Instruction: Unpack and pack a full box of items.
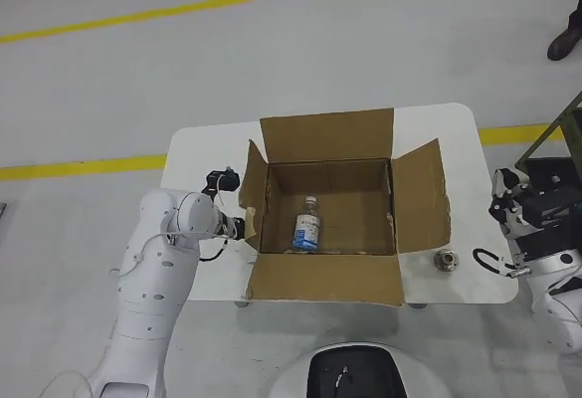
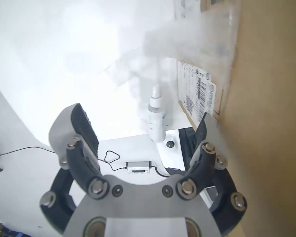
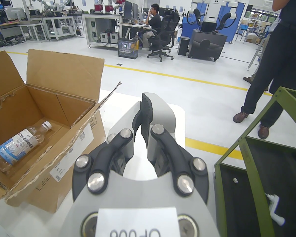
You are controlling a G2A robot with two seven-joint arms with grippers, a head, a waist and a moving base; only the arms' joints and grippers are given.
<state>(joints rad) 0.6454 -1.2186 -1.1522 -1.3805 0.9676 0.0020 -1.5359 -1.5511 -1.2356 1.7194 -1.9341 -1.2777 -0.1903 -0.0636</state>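
An open cardboard box (image 1: 325,281) stands in the middle of the white table (image 1: 211,149). A clear bottle with a blue label (image 1: 307,227) lies on its floor, also seen in the right wrist view as the bottle (image 3: 17,146) inside the box (image 3: 64,75). My left gripper (image 2: 141,117) hangs open beside the box's left outer wall (image 2: 261,99). A small white spray bottle (image 2: 156,122) is just past its fingertips, untouched. My right gripper (image 3: 144,122) is shut on nothing, beyond the table's right edge (image 1: 502,187).
A small metal round object (image 1: 446,261) lies on the table right of the box. Beside it, a black cable loop (image 1: 489,261). A green cart (image 3: 249,136) stands to the right of the table. The box's flaps are spread outward.
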